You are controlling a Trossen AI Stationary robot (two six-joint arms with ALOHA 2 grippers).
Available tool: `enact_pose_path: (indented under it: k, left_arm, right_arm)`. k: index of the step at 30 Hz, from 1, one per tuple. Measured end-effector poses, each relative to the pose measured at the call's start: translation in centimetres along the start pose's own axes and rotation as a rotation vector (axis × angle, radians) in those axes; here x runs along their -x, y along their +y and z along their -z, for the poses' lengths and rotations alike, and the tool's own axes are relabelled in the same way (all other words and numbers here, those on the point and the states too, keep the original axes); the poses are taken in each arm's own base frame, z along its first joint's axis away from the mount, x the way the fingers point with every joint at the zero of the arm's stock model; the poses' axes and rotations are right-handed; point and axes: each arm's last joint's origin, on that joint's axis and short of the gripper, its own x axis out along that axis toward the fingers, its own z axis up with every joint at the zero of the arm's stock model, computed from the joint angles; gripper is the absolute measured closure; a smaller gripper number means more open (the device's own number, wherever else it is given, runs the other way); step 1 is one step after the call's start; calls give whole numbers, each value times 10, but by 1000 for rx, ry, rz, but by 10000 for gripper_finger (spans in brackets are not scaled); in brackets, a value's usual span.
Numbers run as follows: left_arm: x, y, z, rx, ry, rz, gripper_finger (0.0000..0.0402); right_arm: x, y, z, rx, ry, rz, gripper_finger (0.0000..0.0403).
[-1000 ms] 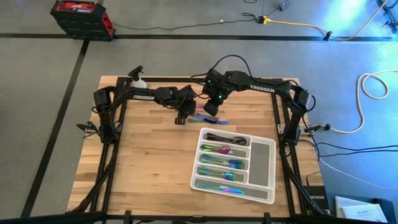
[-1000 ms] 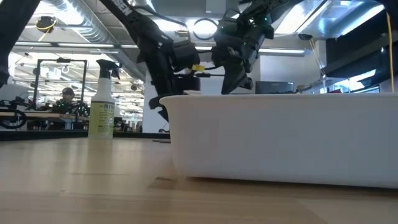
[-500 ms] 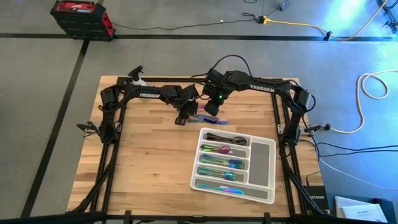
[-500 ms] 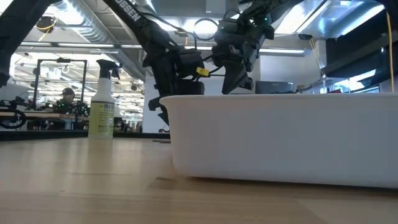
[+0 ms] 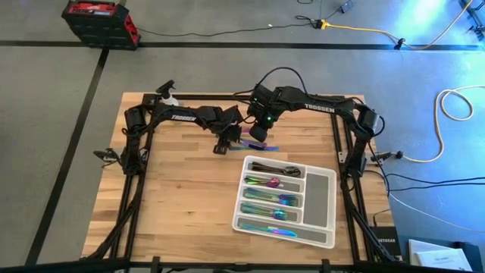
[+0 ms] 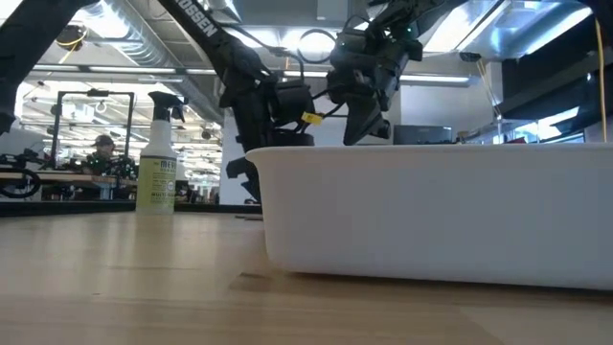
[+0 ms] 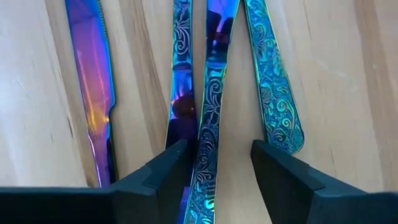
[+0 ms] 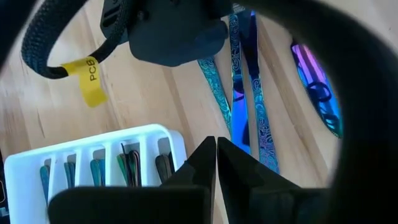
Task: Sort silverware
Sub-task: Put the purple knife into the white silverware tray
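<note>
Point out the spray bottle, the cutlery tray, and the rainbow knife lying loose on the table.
spray bottle (image 6: pixel 156 177), low view, on its labelled body.
cutlery tray (image 5: pixel 319 188), high view, on its bare long compartment.
rainbow knife (image 7: pixel 92 81), left wrist view, on its blade.

Table: pale butcher-block wooden table top (image 5: pixel 182 205), bare planks over its near-left part.
Tray: white-grey compartment tray (image 5: pixel 319 199) on the table's right half, set at a slight angle; several narrow slots side by side and one long slot across their ends; its blank wall (image 6: pixel 431 211) fills the low view.
Spray bottle: yellow-green spray bottle (image 6: pixel 158 153) upright at the table's far left corner, well apart from the tray.
Floor: grey, with a red-and-black case (image 5: pixel 98 21) beyond the table, a yellow cable (image 5: pixel 364 30) and a white cable (image 5: pixel 455 102).
Room: a person (image 6: pixel 101 149) sits far behind the bottle.
</note>
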Motion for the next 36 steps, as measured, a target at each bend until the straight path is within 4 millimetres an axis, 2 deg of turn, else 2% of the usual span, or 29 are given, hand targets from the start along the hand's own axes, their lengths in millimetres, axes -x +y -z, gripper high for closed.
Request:
enact_pose_path:
  k: [3,11,16,36]
  left_arm:
    - [0,-2,3,24,22,25,249]
    - [1,-10,7,56,75,101,325]
    - [1,-11,8,73,91,104,350]
    - [-3,-18,9,50,147,42,335]
  right_arm:
    - [0,0,0,-1,1,0,403]
    - [0,0,0,1,1,-1,403]
    - [0,0,0,3,0,0,403]
    - [0,0,0,17,-2,7,403]
